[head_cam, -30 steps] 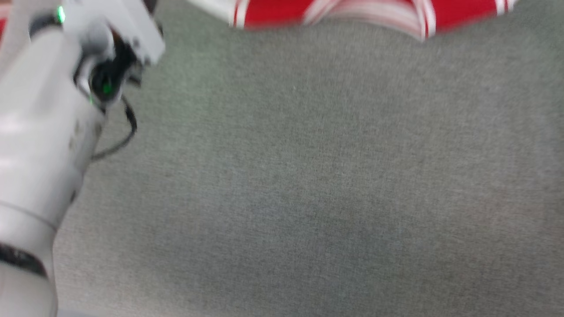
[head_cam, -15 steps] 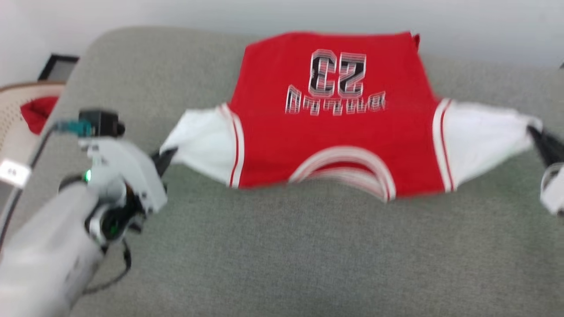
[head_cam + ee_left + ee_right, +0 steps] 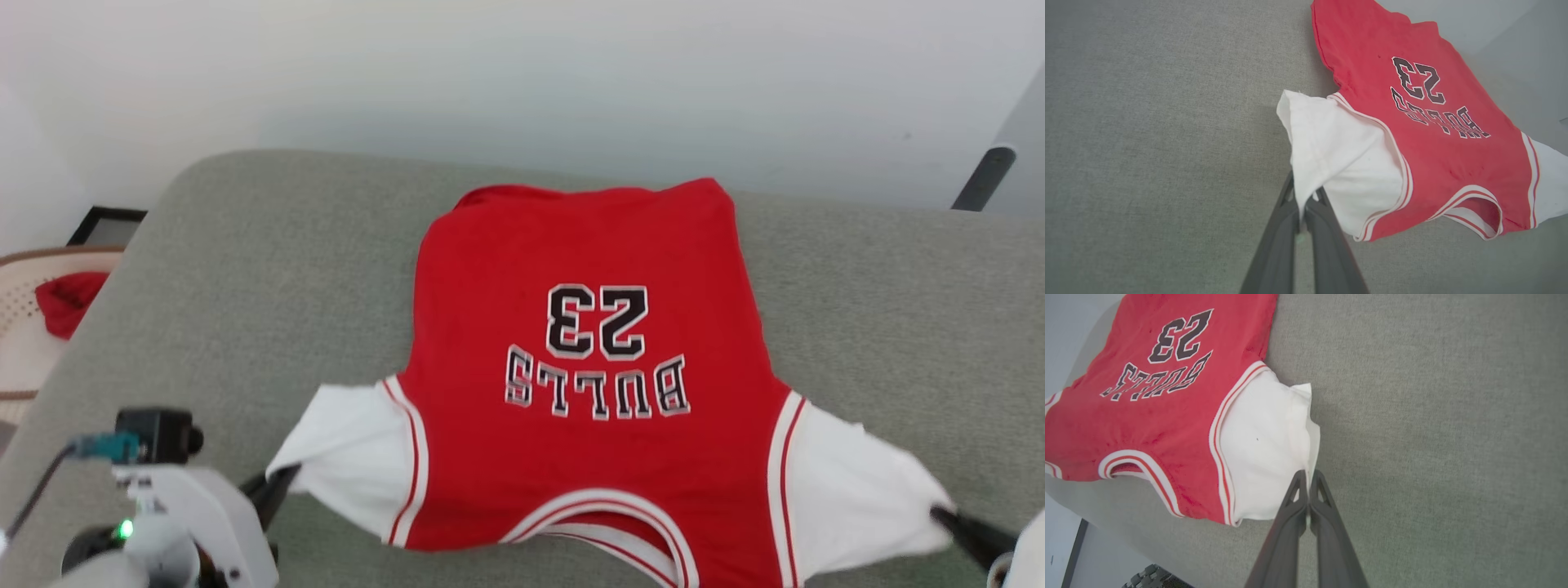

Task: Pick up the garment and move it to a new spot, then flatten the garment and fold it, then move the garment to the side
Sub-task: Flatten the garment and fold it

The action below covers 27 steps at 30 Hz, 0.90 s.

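Both sleeves gripped, the garment [image 3: 588,245] stretched wide across the grey surface [image 3: 245,269].
From across the room: left fingers [image 3: 1280,232] pinched tight on one white sleeve tip, right fingers [image 3: 1290,516] clamped on the other. The red jersey lies mid-surface with its lettering face up, its hem at the far edge and its collar toward the near edge.

Left of left gripper [image 3: 1303,196]: bare grey cushion [image 3: 1147,143], wide open lane. Right of it, shirt [image 3: 1412,122] spread across, filling stretch to right gripper [image 3: 1308,477]. Right of right gripper: bare cushion, free run. Ahead, past shirt: wall [image 3: 522,82] closes things off. Off cushion edge far left, basket [image 3: 20,359]; far right, dark post [image 3: 984,175].
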Tool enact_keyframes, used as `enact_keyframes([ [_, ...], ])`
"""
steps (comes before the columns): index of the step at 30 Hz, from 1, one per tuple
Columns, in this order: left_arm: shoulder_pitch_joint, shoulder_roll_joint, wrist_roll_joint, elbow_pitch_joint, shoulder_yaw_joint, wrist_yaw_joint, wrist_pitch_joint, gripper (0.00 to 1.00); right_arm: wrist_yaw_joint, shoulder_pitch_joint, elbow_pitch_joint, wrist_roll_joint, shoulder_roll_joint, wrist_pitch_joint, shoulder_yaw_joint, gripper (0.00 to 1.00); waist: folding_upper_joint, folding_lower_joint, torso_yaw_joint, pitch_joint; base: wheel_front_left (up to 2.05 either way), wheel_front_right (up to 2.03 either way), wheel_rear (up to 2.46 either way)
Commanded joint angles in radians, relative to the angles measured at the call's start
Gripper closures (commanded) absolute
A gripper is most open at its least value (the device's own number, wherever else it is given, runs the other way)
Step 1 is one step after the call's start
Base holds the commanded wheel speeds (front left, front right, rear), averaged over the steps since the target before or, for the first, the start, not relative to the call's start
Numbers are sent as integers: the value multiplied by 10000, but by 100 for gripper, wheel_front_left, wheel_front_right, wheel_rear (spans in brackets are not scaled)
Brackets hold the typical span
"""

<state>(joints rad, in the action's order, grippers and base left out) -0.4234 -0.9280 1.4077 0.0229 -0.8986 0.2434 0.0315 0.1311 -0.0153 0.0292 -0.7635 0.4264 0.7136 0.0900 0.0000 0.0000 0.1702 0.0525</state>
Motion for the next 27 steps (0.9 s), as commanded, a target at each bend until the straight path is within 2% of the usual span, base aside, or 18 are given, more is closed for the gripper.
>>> enact_keyframes([
  [1,444,-227,19,-422,20,174,-261,100,-7,-507,365,57,-129,334,141,100,0,0,-203,-208,0,0,0],
  [5,1307,-522,111,-1108,-77,470,-734,100,-5,-1486,1137,-49,-347,1203,271,100,0,0,-310,-272,0,0,0],
  [11,2055,-727,158,-1460,-127,641,-1289,100,-7,-2312,1850,-65,-572,1945,583,100,0,0,-398,-269,0,0,0],
  [20,2499,-846,160,-1484,-222,764,-1496,100,-5,-2923,1894,93,-549,2466,717,100,0,0,-286,-296,0,0,0],
  [27,2588,-643,129,-1282,-284,743,-1592,100,-5,-3044,1761,192,-542,2503,538,100,0,0,-165,-164,0,0,0],
])
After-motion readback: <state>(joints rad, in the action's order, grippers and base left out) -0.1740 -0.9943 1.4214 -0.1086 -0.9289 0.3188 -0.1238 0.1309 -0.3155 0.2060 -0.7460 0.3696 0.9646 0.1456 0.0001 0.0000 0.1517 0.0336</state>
